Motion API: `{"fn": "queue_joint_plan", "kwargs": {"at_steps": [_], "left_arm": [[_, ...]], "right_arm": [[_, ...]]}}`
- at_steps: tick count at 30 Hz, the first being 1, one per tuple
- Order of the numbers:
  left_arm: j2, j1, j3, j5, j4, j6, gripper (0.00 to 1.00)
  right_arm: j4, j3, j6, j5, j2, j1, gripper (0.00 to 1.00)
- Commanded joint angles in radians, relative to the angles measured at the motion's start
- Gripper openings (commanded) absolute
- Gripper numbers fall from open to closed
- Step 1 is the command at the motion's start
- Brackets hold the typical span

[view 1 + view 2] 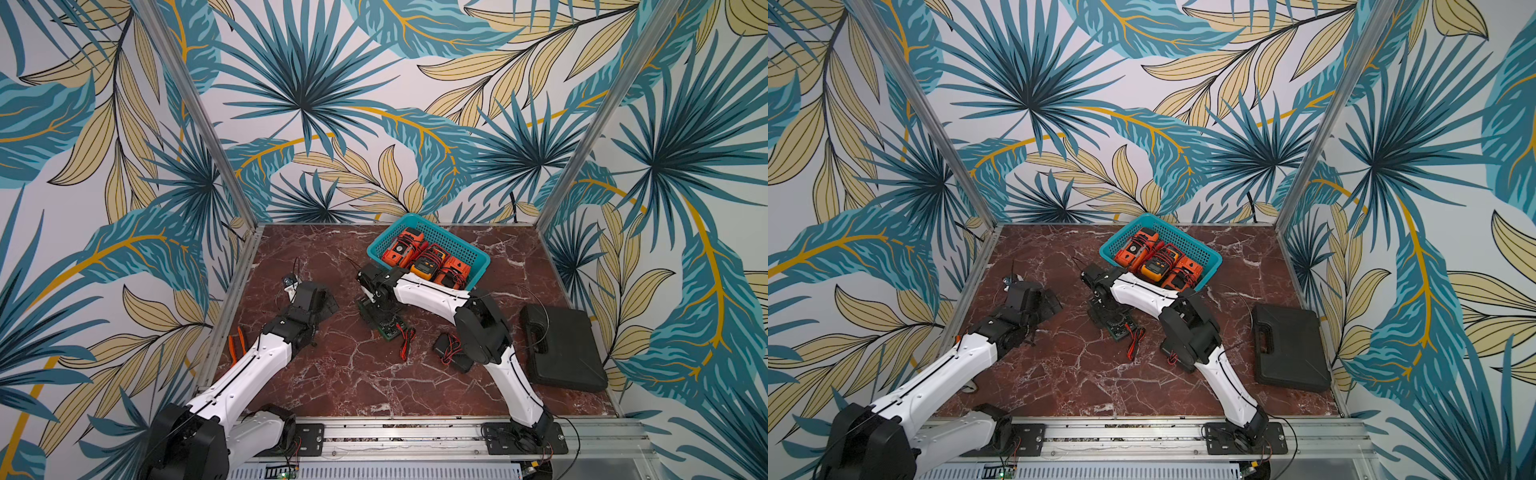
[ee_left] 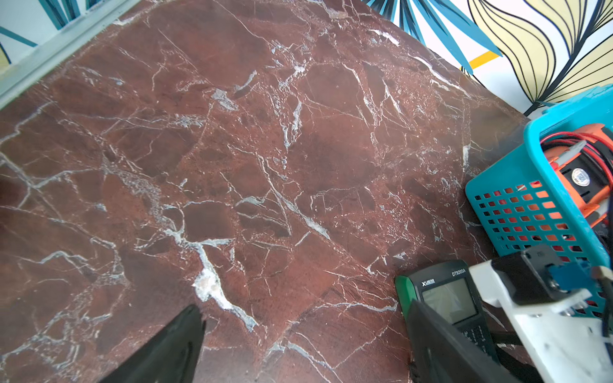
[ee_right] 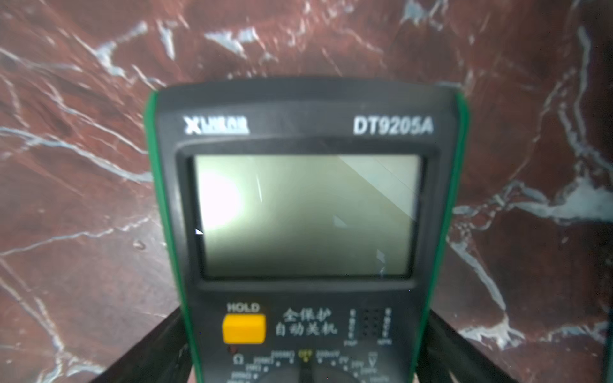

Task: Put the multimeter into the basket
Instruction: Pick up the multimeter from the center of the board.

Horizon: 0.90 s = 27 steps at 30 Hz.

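Observation:
A green-edged black multimeter (image 1: 384,322) (image 1: 1115,322) (image 3: 305,215) lies flat on the marble table, its red and black leads trailing beside it. My right gripper (image 1: 371,303) (image 3: 305,335) is open and points down over its screen end, one finger along each long side. The teal basket (image 1: 376,245) (image 1: 1108,249) (image 2: 517,172) stands just behind, holding three orange and yellow meters (image 1: 428,262). My left gripper (image 1: 324,299) (image 2: 303,308) is open over bare marble to the left, and its wrist view catches the green multimeter (image 2: 444,295).
A black device wrapped in red and black leads (image 1: 451,351) lies beside the right arm's elbow. A black carry case (image 1: 561,347) sits at the right edge. Orange-handled pliers (image 1: 237,343) lie by the left rail.

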Motion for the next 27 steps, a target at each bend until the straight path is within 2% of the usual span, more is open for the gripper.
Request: {"fn": "queue_joint_plan", "kwargs": {"at_steps": [1, 4, 7, 9, 12, 21, 27], "left_arm": [[-0.006, 0.009, -0.016, -0.009, -0.002, -0.004, 1.00], [-0.003, 0.009, -0.014, -0.007, 0.000, -0.005, 1.00], [-0.003, 0.010, -0.008, -0.006, -0.007, -0.006, 1.00], [-0.001, 0.009, -0.002, -0.006, -0.014, -0.005, 1.00], [0.007, 0.009, 0.012, -0.006, -0.030, -0.002, 1.00], [0.026, 0.010, 0.066, 0.007, -0.083, -0.010, 1.00], [-0.019, 0.012, 0.062, -0.009, -0.097, -0.022, 0.99]], "right_arm": [[-0.050, 0.007, -0.034, -0.012, 0.044, 0.004, 0.99], [-0.061, 0.010, -0.020, -0.009, 0.066, 0.004, 0.89], [-0.069, 0.016, 0.011, -0.005, 0.074, 0.004, 0.58], [-0.071, 0.022, 0.039, 0.012, 0.065, 0.005, 0.50], [-0.076, 0.056, 0.085, 0.014, 0.032, 0.004, 0.34], [-0.075, 0.219, 0.290, 0.080, -0.087, 0.005, 0.15], [-0.066, 0.341, 0.333, 0.251, -0.146, 0.001, 0.09]]}}
